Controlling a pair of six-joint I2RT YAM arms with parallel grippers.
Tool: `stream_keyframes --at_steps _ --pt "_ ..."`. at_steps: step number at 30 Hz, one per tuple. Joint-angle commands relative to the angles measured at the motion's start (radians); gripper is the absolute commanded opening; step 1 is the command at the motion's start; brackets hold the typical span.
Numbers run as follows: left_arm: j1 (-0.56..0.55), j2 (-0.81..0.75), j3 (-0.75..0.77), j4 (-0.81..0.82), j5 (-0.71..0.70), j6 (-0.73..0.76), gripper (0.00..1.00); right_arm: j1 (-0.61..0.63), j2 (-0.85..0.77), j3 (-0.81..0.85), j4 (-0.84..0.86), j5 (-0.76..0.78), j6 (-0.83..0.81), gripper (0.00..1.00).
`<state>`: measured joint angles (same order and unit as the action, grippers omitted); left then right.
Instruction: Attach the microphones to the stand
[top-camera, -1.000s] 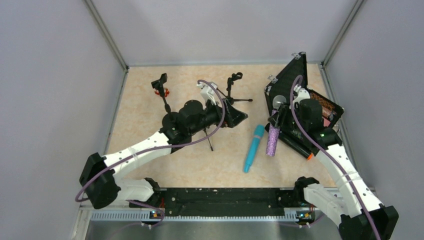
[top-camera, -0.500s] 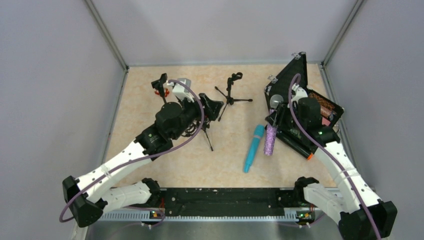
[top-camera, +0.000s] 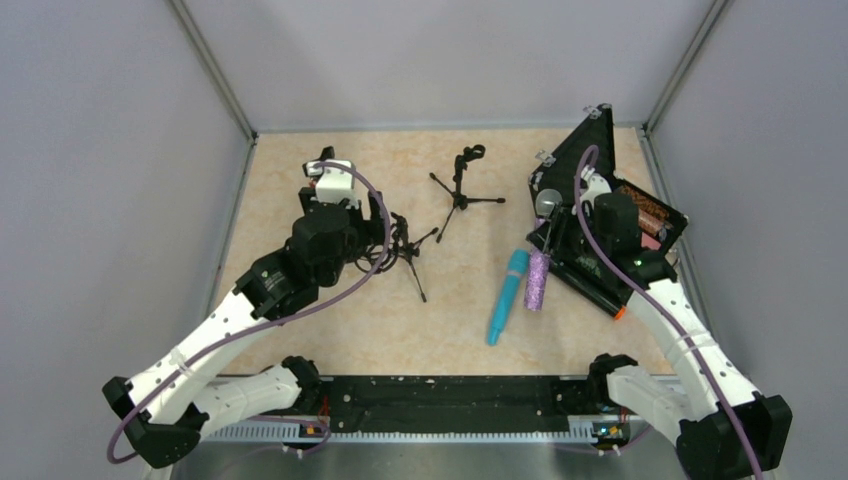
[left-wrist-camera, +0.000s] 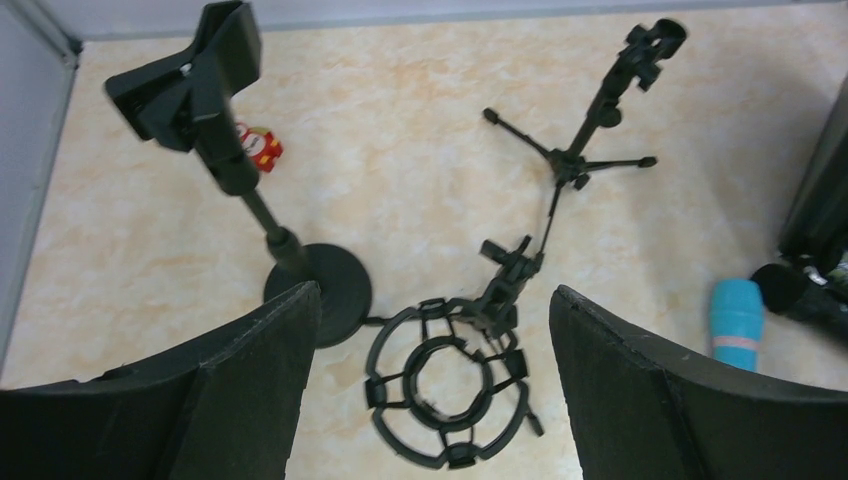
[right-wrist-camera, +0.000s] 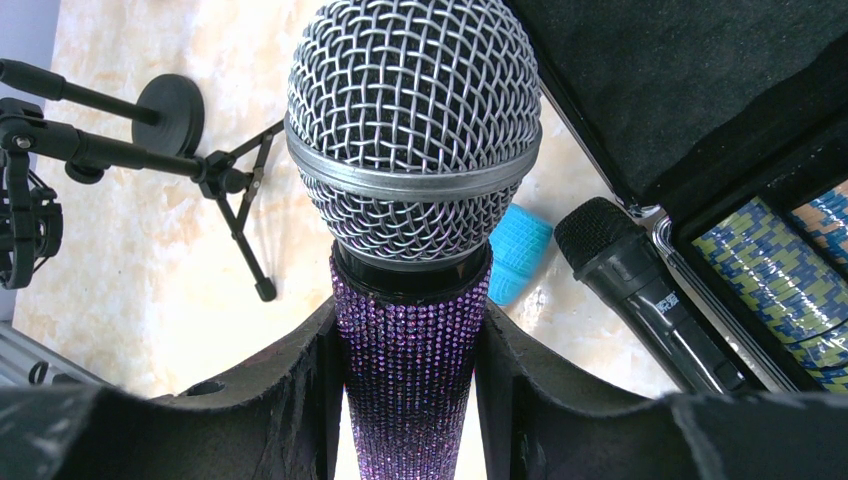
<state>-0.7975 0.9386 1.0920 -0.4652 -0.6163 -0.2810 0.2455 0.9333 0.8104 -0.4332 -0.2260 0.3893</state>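
Microphone (right-wrist-camera: 410, 400), glittery purple, stands clamped between right jaws, mesh head protruding; left jaws spread wide above shock-mount stand (left-wrist-camera: 503, 285).

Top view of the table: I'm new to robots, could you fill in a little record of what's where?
Purple microphone: gripped by its handle in the right claw
Turquoise microphone: lying loose on the table
Black microphone: lying at the open case
Left claw: open, empty, above the ring-mount stand
Other stands: a round-base clip stand, a tripod stand; both empty
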Motion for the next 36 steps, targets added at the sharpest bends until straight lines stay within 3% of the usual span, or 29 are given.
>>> stream_keyframes --at_steps 1,12,25,36 --pt "0.026 -0.063 0.019 -0.107 -0.059 0.028 0.88 -0.011 0.008 0.012 0.086 -0.035 0.020 0.00" --pt "0.160 -0.054 -0.003 -0.242 0.030 -0.012 0.87 -0.010 0.030 0.035 0.091 -0.053 0.042 0.00" --pt "0.419 0.041 -0.083 -0.155 0.562 -0.101 0.87 -0.010 0.029 0.036 0.080 -0.044 0.039 0.00" --pt "0.447 0.092 -0.133 -0.123 0.697 -0.104 0.79 -0.011 0.032 0.033 0.079 -0.040 0.039 0.00"
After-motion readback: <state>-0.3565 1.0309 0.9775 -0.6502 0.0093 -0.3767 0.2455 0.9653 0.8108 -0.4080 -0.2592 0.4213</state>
